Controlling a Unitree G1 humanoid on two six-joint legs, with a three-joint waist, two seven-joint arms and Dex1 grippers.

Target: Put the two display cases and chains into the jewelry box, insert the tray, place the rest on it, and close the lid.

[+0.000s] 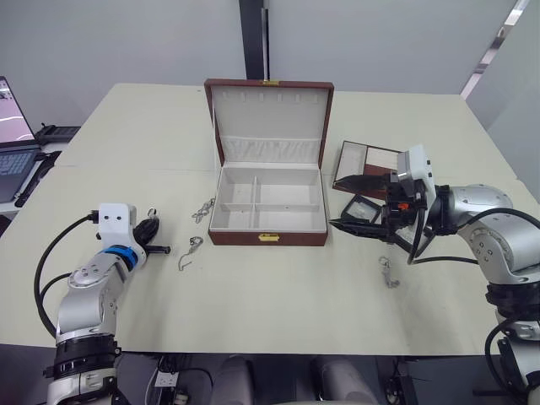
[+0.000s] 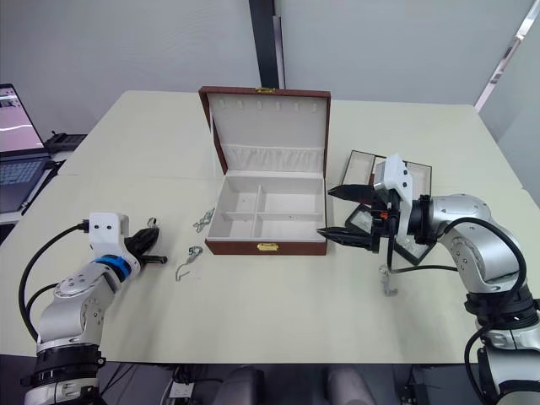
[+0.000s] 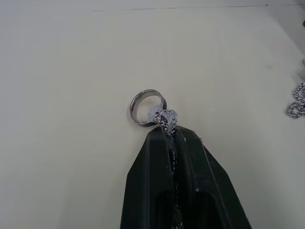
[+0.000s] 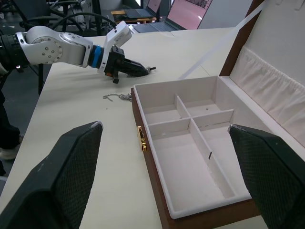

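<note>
The jewelry box (image 1: 268, 239) stands mid-table with its lid (image 1: 270, 110) upright and its cream compartments bare. My left gripper (image 1: 153, 229) rests low at the left, shut on a chain (image 3: 167, 121) whose ring (image 3: 145, 106) pokes out past the fingertips. Three other chains lie loose: one (image 1: 202, 211) by the box's left wall, one (image 1: 191, 251) nearer me, one (image 1: 388, 272) at the right. My right gripper (image 1: 337, 202) hangs open and empty just right of the box, above a display case (image 1: 364, 208). The tray (image 1: 371, 157) lies behind it.
A laptop (image 1: 12, 126) and black cables (image 1: 51, 132) sit beyond the table's left edge. Open tabletop lies in front of the box and between my arms.
</note>
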